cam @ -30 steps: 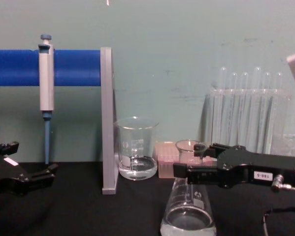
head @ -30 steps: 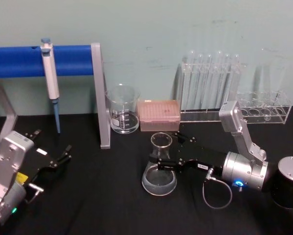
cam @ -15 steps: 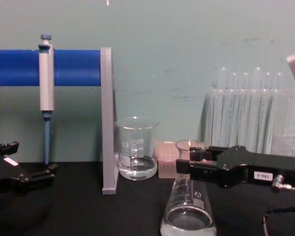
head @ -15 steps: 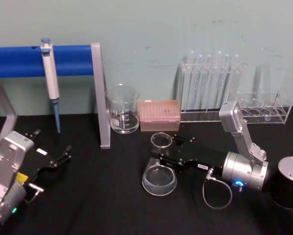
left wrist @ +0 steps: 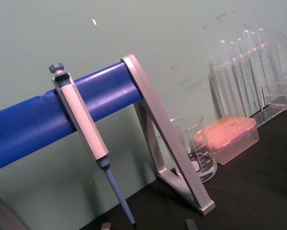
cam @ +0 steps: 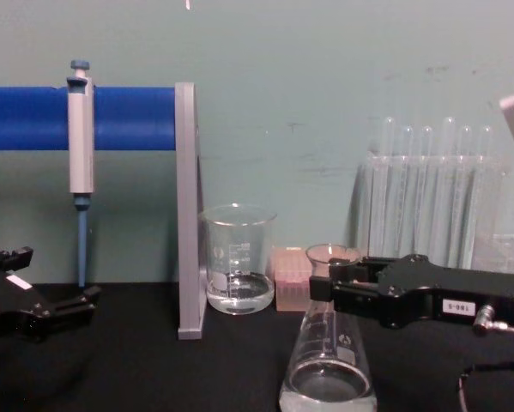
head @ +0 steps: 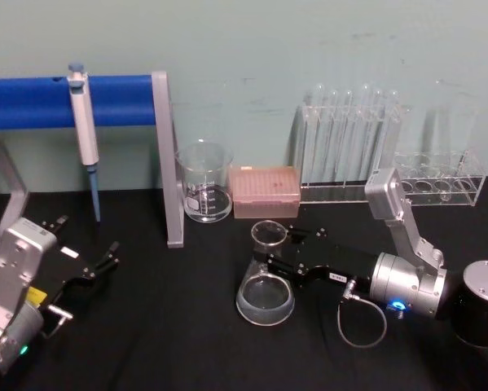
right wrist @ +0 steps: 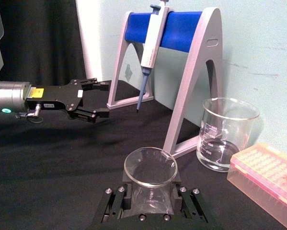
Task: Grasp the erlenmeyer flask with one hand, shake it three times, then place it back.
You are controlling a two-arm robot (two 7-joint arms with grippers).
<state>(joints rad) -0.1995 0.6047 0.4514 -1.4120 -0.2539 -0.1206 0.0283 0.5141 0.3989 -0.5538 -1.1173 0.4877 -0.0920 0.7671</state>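
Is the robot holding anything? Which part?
The right pincer is around the neck of the erlenmeyer flask, just under the rim; it grips the flask. The left pincer holds nothing.

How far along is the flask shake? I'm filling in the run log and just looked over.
Reach looks done: the right pincer sits around the neck of the erlenmeyer flask. In hand: the grasp, with the flask's base flat on the black table. Probably left: lifting, three shakes, setting it back. The left pincer is parked open at the table's left.
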